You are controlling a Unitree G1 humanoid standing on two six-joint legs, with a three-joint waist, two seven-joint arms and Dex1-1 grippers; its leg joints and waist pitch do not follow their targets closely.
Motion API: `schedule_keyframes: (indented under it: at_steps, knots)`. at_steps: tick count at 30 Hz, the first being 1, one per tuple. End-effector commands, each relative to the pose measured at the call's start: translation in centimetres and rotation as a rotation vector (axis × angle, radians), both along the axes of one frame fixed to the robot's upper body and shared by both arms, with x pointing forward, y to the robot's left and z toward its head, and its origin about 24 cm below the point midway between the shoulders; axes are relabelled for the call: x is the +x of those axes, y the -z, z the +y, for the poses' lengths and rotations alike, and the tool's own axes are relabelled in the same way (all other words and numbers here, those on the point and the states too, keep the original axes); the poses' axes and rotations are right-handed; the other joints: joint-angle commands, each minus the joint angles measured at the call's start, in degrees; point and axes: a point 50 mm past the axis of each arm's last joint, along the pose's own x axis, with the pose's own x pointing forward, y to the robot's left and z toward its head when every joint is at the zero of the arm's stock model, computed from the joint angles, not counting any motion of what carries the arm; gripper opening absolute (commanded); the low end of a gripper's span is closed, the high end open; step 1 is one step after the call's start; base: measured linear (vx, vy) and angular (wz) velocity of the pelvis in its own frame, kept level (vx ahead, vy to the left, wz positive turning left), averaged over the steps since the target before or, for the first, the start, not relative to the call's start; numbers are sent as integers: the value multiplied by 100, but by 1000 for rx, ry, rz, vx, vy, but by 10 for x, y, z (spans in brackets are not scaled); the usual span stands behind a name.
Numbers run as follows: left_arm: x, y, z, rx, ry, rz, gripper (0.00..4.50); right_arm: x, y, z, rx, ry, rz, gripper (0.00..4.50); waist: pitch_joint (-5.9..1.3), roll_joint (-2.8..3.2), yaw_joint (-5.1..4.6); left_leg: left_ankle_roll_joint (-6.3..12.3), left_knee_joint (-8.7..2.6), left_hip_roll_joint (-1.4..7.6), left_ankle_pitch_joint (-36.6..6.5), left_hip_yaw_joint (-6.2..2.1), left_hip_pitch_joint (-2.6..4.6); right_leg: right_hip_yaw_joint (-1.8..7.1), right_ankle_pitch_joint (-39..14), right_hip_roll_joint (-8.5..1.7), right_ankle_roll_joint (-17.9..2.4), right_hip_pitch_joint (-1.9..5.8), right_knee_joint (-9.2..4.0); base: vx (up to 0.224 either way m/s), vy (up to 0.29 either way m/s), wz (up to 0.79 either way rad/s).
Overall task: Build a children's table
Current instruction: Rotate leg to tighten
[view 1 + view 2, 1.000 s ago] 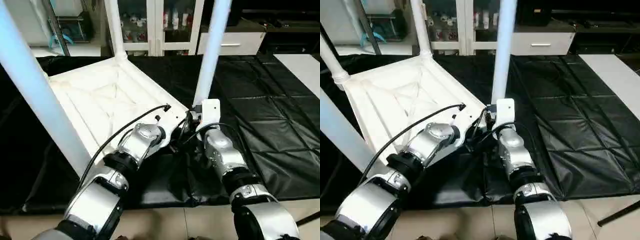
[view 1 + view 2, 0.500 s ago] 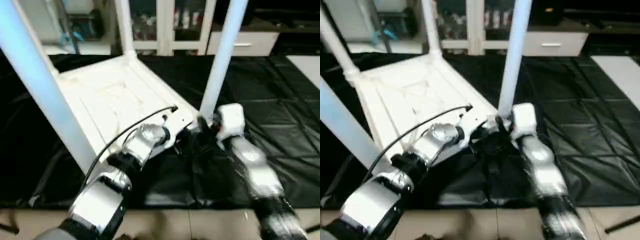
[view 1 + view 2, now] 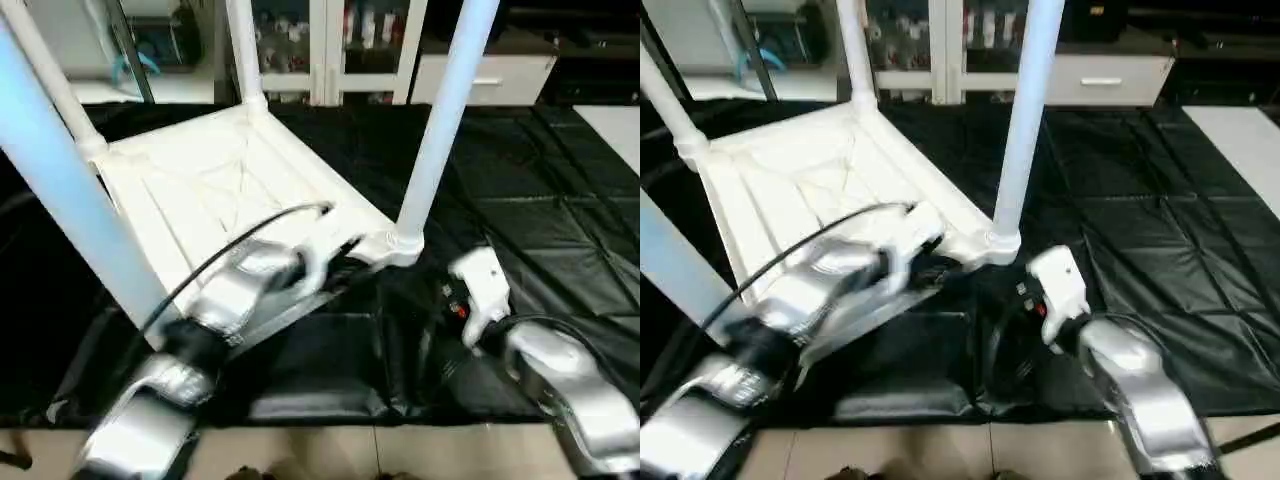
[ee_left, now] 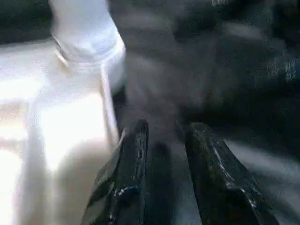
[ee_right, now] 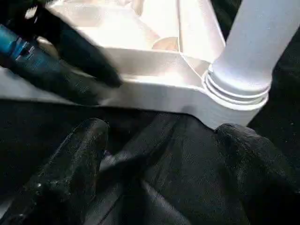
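Table (image 3: 215, 185) lay upside down on the black cover (image 3: 540, 190), four legs seated, with left gripper (image 4: 161, 140) slightly apart and right gripper (image 5: 159, 136) wide apart, both empty, so flipping it upright seemed next.

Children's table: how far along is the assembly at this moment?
Nearly done, it seems: the children's table lies upside down on the black cover with all four legs standing in its corner sockets. Both hands are empty; the right hand is open beside the near corner. Left: probably turning it upright.
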Motion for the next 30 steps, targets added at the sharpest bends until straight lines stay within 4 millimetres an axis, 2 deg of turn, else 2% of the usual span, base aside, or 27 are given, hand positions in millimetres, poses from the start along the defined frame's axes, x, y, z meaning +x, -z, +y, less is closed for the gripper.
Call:
schedule_keyframes:
  at_steps: [1, 2, 3, 5, 7, 9, 11, 13, 15, 17, 19, 23, 24, 25, 29, 30]
  knots:
    - [-5, -5, -4, 27, 49, -2, 184, -4, -4, 4, 10, -45, 9, 398, -309, -116, 7, 337, -463, 311, -1366, -119, 122, 211, -1547, -215, -1166, 225, -378, 0, 0, 0]
    - [-7, -2, -2, 50, 54, 7, 190, -4, -4, 3, 4, -49, 11, 398, -307, -97, 14, 254, -471, 316, -1467, -126, 138, 216, -1679, -220, -1128, 214, -389, 0, 0, 0]
    - [-9, 2, 0, 94, 48, 8, 190, -5, -4, 1, -3, -51, 13, 398, -307, -111, 20, 196, -476, 320, -1532, -127, 155, 221, -1728, -216, -1087, 200, -396, 0, 0, 0]
    - [-7, 7, 3, 154, 17, -14, 222, -4, -5, 2, -9, -53, 14, 398, -307, -113, 16, 163, -484, 310, -1451, -143, 126, 225, -1629, -208, -1026, 225, -376, 0, 0, 0]
    - [2, 11, 6, 211, -70, -76, 222, -4, -6, 3, -10, -59, 13, 398, -311, -117, 10, 164, -470, 298, -1407, -143, 123, 229, -1565, -211, -986, 231, -378, 0, 0, 0]
    - [15, 11, 8, 244, -180, -144, 222, -4, -7, 5, -15, -60, 8, 398, -304, -119, 11, 150, -452, 279, -1539, -130, 142, 233, -1701, -201, -967, 208, -410, 0, 0, 0]
    - [22, 11, 11, 272, -232, -189, 222, -4, -7, 5, -19, -58, 5, 398, -309, -135, 6, 155, -455, 261, -1543, -149, 105, 226, -1806, -206, -885, 239, -420, 0, 0, 0]
    - [30, 10, 14, 306, -287, -232, 222, -4, -6, 5, -30, -49, 0, 398, -318, -157, -50, 151, -467, 247, -1497, -185, 38, 205, -1871, -202, -759, 284, -409, 0, 0, 0]
    - [38, 9, 16, 347, -337, -284, 222, -3, -5, 4, -34, -33, -4, 398, -325, -156, -71, 150, -454, 235, -1538, -190, 46, 199, -1990, -204, -705, 272, -427, 0, 0, 0]
    - [42, 10, 16, 369, -366, -321, 222, -2, -4, 4, -37, -27, -3, 398, -335, -150, -72, 182, -439, 234, -1475, -193, 49, 200, -1887, -205, -739, 270, -426, 0, 0, 0]
    - [47, 12, 15, 401, -396, -383, 222, -2, -4, 5, -36, -20, -2, 398, -355, -148, -53, 267, -402, 237, -1345, -169, 91, 209, -1484, -188, -914, 247, -403, 0, 0, 0]
    - [55, 17, 12, 439, -476, -535, 222, 0, -2, 4, -48, 5, -7, 398, -369, -157, -31, 429, -377, 221, -1144, -177, 56, 190, -1152, -177, -982, 277, -375, 0, 0, 0]
    - [55, 17, 12, 439, -476, -535, 222, 0, -2, 4, -48, 5, -7, 398, -389, -158, -21, 450, -364, 241, -1078, -178, 81, 193, -975, -192, -1029, 285, -349, 0, 0, 0]
    - [56, 17, 12, 452, -482, -565, 222, 0, -2, 4, -50, 10, -8, 398, -390, -153, -19, 509, -355, 236, -956, -176, 70, 190, -821, -188, -1093, 285, -337, 0, 0, 0]
    - [60, 16, 17, 442, -570, -666, 222, 2, -2, 3, -64, 27, -15, 398, -388, -160, -13, 612, -332, 231, -911, -162, 70, 186, -751, -191, -1185, 287, -325, 0, 0, 0]
    - [60, 16, 19, 426, -609, -674, 222, 3, -2, 3, -68, 37, -20, 398, -392, -141, -7, 608, -338, 238, -927, -168, 75, 183, -802, -201, -1183, 298, -326, 0, 0, 0]
